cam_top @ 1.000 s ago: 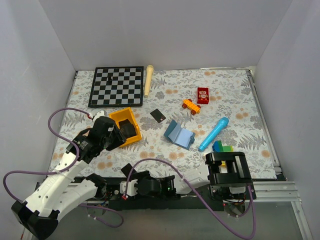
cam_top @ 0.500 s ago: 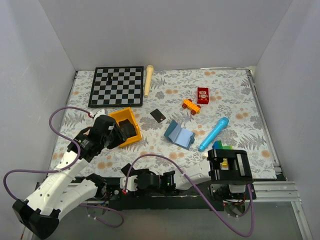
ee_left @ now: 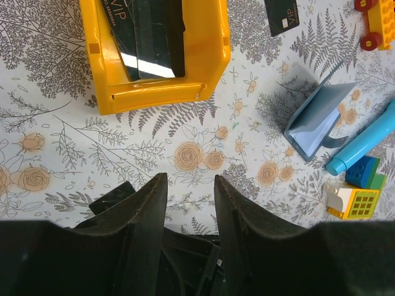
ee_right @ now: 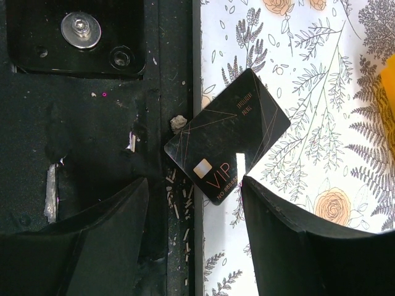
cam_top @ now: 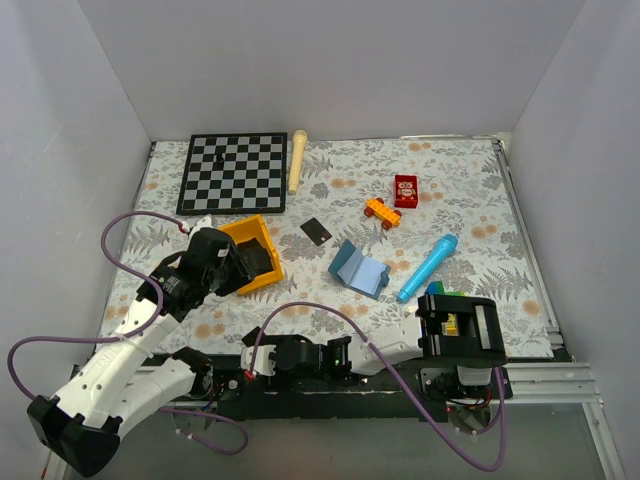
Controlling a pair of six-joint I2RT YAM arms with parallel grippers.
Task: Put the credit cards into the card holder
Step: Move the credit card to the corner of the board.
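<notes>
One black credit card [ee_right: 227, 145] lies slanted at the table's near edge, half on the black rail. My right gripper [ee_right: 192, 185] hovers over it, open, its fingers either side of the card's lower corner, and sits low at the front [cam_top: 262, 362]. A second card [cam_top: 315, 231] lies flat on the cloth and also shows in the left wrist view [ee_left: 282, 15]. More black cards [ee_left: 148, 37] rest in the yellow bin [cam_top: 255, 255]. The slate-blue card holder [cam_top: 358, 268] stands open like a book [ee_left: 318, 120]. My left gripper [ee_left: 188, 185] is open and empty, short of the bin.
A chessboard [cam_top: 233, 173] and a wooden peg [cam_top: 297, 160] lie at the back. A red box [cam_top: 406, 190], an orange toy car [cam_top: 382, 212], a blue tube [cam_top: 428, 267] and coloured blocks [cam_top: 445, 293] sit on the right. The black mounting rail [ee_right: 80, 123] borders the near edge.
My right arm's forward links have turned a little at the near edge, over the card there. The left arm has barely moved, and both grippers keep their openings.
</notes>
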